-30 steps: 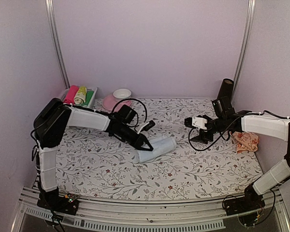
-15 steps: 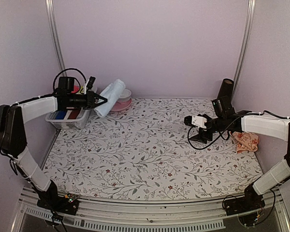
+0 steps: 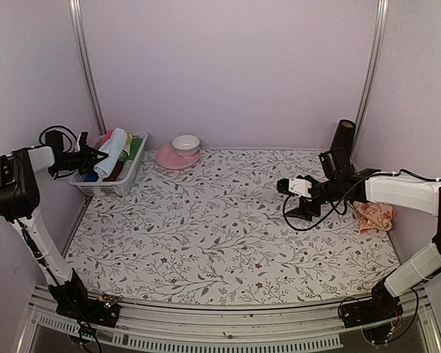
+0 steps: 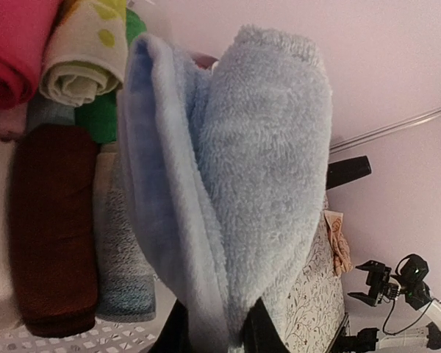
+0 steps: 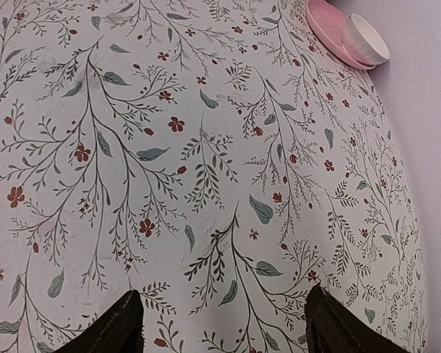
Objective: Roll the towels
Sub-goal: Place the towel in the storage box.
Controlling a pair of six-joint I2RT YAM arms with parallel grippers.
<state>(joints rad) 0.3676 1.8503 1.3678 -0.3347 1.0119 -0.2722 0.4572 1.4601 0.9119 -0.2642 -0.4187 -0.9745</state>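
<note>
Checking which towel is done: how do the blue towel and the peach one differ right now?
The blue towel is rolled; the peach towel lies crumpled, unrolled. The blue towel is held by the left gripper at the basket; the peach towel rests on the table sheet. The blue towel is plain; the peach towel printed. Both are small soft cloths.

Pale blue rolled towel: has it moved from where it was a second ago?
Yes. The pale blue towel, gripped by the left tool, went from mid-table, right of the pink plate, to left of it, above the white basket.
</note>
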